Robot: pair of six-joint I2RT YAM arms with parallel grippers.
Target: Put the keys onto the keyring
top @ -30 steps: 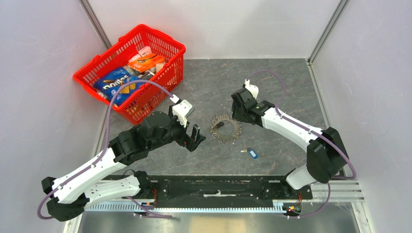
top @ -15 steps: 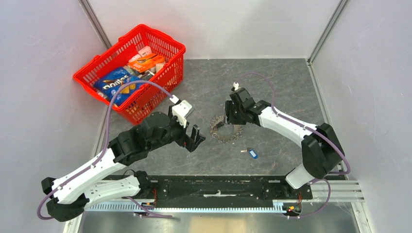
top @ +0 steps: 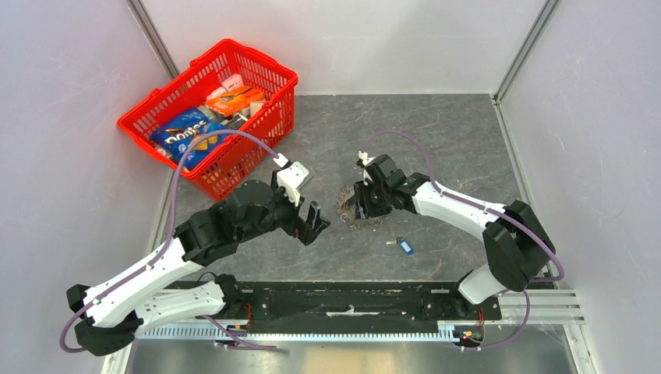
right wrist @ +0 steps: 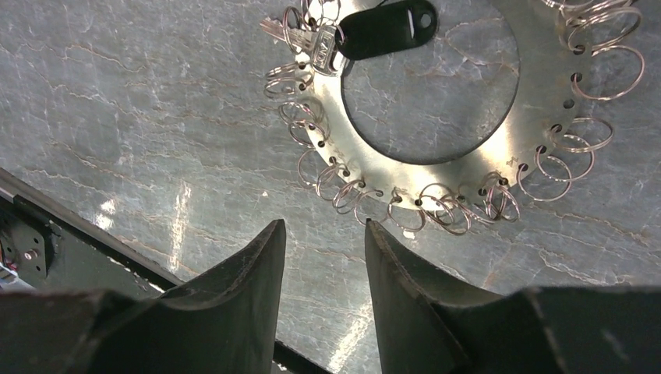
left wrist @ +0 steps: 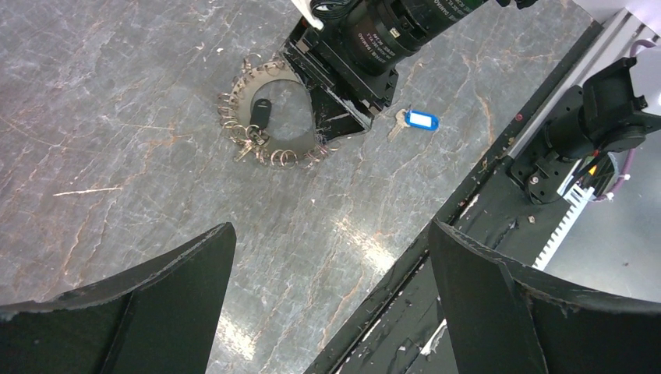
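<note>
A flat silvery metal disc (top: 347, 210) with a large centre hole lies mid-table. Many small split rings hang round its rim. It also shows in the left wrist view (left wrist: 242, 97) and the right wrist view (right wrist: 530, 101). One silver key with a black tag (right wrist: 386, 27) hangs on a ring. A blue-headed key (top: 404, 245) lies loose on the table, near right of the disc, also in the left wrist view (left wrist: 418, 121). My right gripper (top: 362, 204) hovers over the disc's near rim, narrowly open and empty (right wrist: 323, 234). My left gripper (top: 316, 226) is wide open and empty, left of the disc (left wrist: 331, 234).
A red basket (top: 257, 128) with snack packs stands at the back left. A black rail (top: 351, 300) runs along the table's near edge. Grey walls enclose the table on both sides and at the back.
My right gripper has moved left and nearer, from behind the disc's right side to over the disc. The left arm, the disc and the blue-headed key have not moved.
</note>
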